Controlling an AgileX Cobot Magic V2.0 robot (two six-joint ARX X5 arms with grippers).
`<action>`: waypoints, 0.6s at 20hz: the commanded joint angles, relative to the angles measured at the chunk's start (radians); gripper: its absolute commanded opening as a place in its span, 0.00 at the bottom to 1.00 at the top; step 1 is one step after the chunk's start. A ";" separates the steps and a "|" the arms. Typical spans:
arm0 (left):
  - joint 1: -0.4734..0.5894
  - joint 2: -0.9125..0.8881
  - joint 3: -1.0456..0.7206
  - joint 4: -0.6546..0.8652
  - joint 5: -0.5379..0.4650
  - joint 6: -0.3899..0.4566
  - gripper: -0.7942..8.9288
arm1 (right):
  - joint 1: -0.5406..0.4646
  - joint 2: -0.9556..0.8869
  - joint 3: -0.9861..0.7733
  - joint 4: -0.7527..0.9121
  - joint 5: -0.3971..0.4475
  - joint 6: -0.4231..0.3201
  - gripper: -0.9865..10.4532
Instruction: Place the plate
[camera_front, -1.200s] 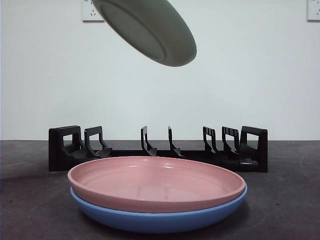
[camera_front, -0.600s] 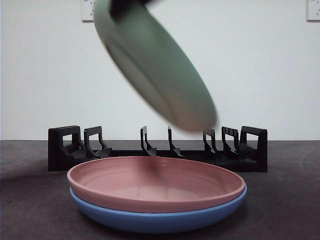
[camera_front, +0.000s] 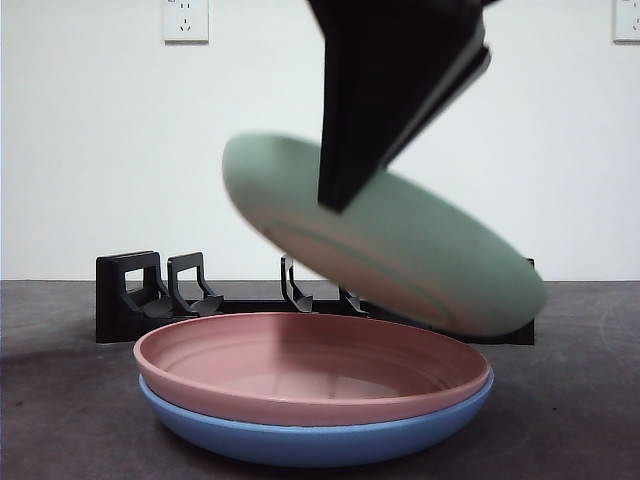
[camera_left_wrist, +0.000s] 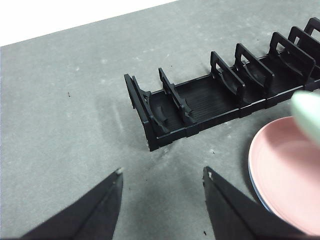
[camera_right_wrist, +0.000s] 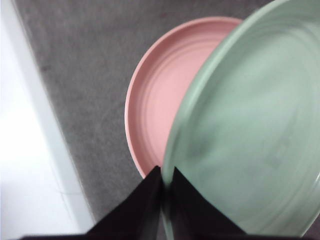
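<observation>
In the front view a stack of two plates sits low in the centre of the frame on the table (camera_front: 580, 400): the upper plate (camera_front: 300, 375) nests inside the lower plate (camera_front: 300, 440). Behind the stack a slotted rack (camera_front: 140, 295) runs across the middle of the frame, in front of the wall (camera_front: 100, 150), which carries an outlet (camera_front: 186, 20) at upper left. A third, tilted plate (camera_front: 420, 250) hangs above the stack's right half, apart from it, held at its upper rim by the right gripper (camera_front: 345, 195) descending from the top edge. The left gripper (camera_left_wrist: 161, 175) hovers over bare table beside the rack's end
</observation>
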 joint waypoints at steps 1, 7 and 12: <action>-0.002 0.002 0.018 0.008 -0.004 0.000 0.34 | 0.015 0.042 0.017 0.011 0.005 -0.063 0.10; -0.002 0.002 0.018 0.008 -0.004 0.000 0.34 | 0.018 0.138 0.017 0.018 0.000 -0.114 0.10; -0.002 0.002 0.018 0.008 -0.004 0.000 0.34 | 0.021 0.166 0.017 0.051 -0.076 -0.114 0.10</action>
